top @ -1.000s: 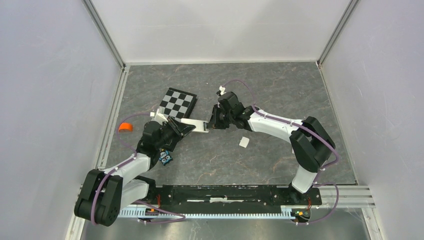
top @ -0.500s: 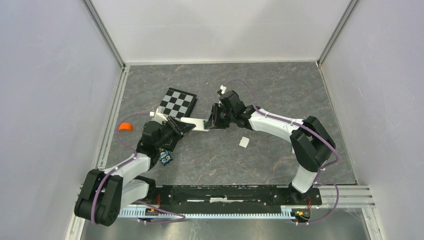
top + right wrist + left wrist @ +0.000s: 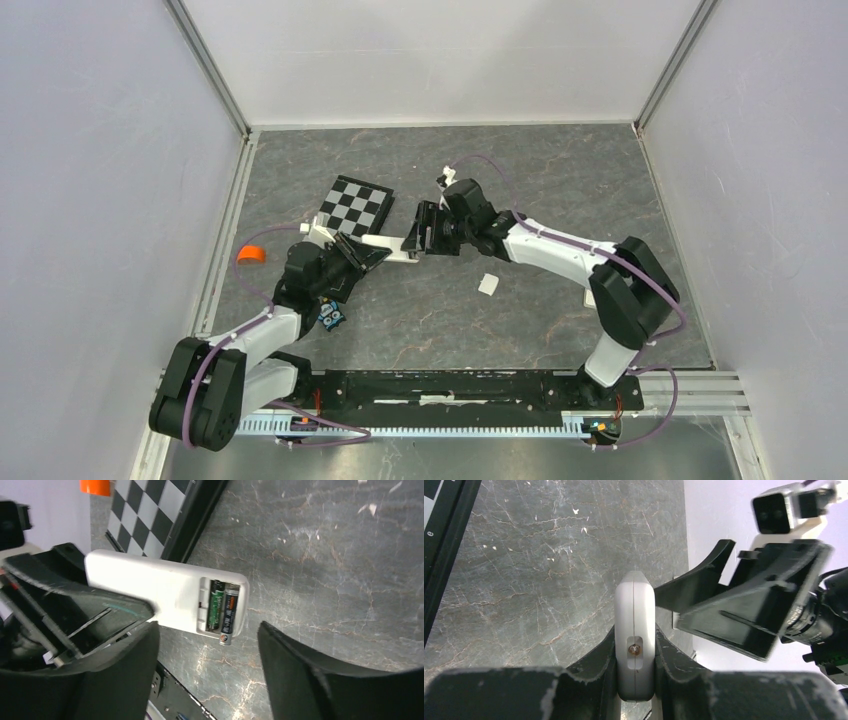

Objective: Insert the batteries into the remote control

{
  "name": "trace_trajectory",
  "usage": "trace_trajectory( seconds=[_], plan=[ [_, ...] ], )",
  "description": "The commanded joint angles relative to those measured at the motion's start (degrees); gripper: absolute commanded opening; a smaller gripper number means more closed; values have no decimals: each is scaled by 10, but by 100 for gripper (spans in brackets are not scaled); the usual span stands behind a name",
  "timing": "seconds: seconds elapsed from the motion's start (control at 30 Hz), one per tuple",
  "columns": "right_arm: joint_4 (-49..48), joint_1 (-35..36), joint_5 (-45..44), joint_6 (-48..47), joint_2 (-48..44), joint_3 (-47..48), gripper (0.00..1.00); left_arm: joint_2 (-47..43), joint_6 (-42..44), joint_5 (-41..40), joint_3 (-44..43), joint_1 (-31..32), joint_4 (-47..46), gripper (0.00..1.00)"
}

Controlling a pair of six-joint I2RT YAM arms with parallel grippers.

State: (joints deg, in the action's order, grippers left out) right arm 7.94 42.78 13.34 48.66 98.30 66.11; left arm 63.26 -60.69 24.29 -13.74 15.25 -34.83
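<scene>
Two slim dark cylindrical batteries (image 3: 222,611) sit in the open bay of the white plastic remote control (image 3: 160,592) (one juts out endwise), pinched above the desk (image 3: 325,555) by the left fingers (image 3: 596,655). Its long axis points into the spread right fingers (image 3: 300,680).

two batteries (image 3: 216,607) (image 3: 228,615), one remote control (image 3: 165,587), one checkered board (image 3: 356,205), two white square pieces (image 3: 488,284), one blue toy (image 3: 330,316), one orange object (image 3: 250,256).

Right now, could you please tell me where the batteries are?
In the right wrist view, both batteries lie side by side in the remote's open end bay, one poking out, beside the chessboard.
</scene>
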Motion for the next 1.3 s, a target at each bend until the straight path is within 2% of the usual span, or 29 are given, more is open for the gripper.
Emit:
trace_trajectory(
  seconds=[0.0, 0.07, 0.27, 0.37, 0.47, 0.57, 0.87, 0.93, 1.13, 1.27],
  plan=[
    [-71, -11, 1, -67, -70, -24, 81, -4, -2, 34, -25, 0, -8, 2],
    [-115, -18, 40, -120, -92, -42, 97, -5, 1, 58, -35, -2, 6, 2],
    [-96, -37, 155, -358, -162, -68, 98, 10, -14, 201, -71, -3, 8, 2],
    [-17, -44, 244, -464, -181, -61, 98, 40, -91, 273, -55, -3, -99, 2],
    [35, -47, 274, -511, -185, -60, 98, 60, -139, 312, -56, -3, -161, 2],
    [66, -48, 279, -532, -179, -62, 98, 69, -155, 339, -60, -3, -183, 2],
    [70, -48, 342, -528, -174, -70, 97, 72, -133, 345, -66, -3, -140, 2],
    [95, -48, 337, -543, -168, -59, 91, 72, -128, 345, -67, -3, -129, 2],
    [104, -48, 337, -549, -157, -54, 85, 75, -118, 342, -70, -3, -111, 2],
    [98, -48, 341, -541, -149, -52, 75, 74, -118, 342, -69, -3, -111, 2]
  ],
)
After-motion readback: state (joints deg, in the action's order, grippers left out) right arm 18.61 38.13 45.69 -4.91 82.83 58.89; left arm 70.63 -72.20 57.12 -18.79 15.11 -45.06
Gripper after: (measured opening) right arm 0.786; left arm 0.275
